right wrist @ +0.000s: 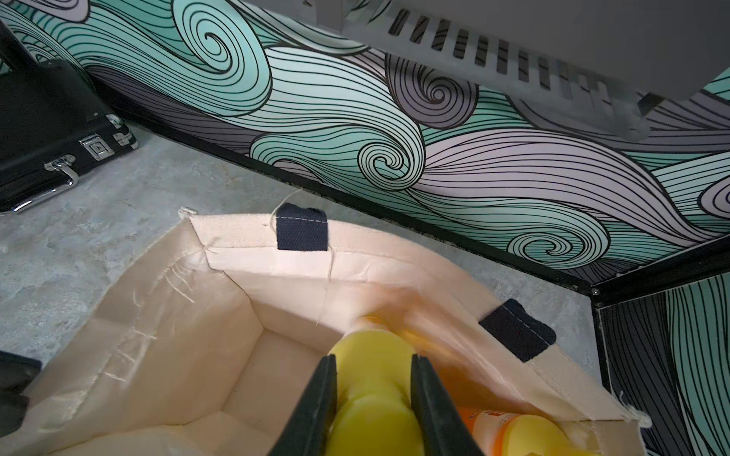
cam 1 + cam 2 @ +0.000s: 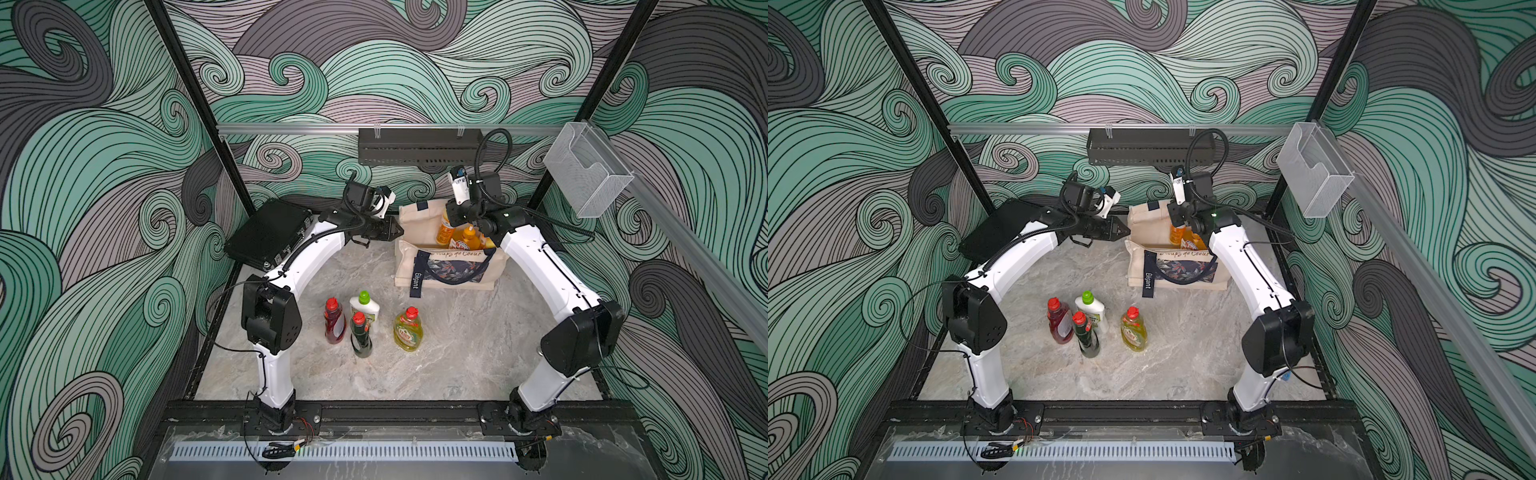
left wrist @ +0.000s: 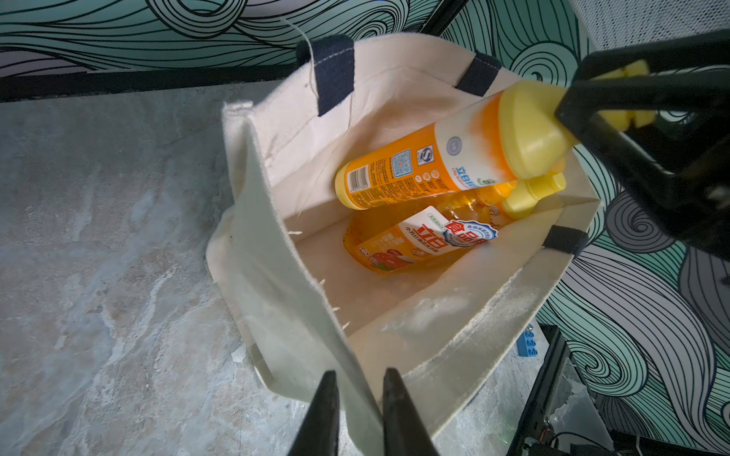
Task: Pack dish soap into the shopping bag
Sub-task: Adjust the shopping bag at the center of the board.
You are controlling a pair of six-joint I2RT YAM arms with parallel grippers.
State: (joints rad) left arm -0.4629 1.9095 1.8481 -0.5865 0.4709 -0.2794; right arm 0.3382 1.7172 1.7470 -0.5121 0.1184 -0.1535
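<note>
One orange bottle (image 3: pixel 426 169) | clamped by right gripper (image 1: pixel 373 358) | inside shopping bag (image 3: pixel 272 252)

Four bottles (image 2: pixel 364 309) before the shopping bag (image 2: pixel 404 268), more bottles (image 2: pixel 446 230) inside it, hard case (image 2: pixel 266 237) left.

A robotics lab test cell is indicated: the left arm (image 2: pixel 309 257) and the right arm (image 2: pixel 540 270) are bolted to a base rail (image 2: pixel 399 409), a marble-patterned tabletop (image 2: pixel 457 365) is enclosed by wave-printed wall panels (image 2: pixel 83 208) on black frame posts (image 2: pixel 186 83), and a slotted cable duct (image 2: pixel 374 451) is fitted in front.
</note>
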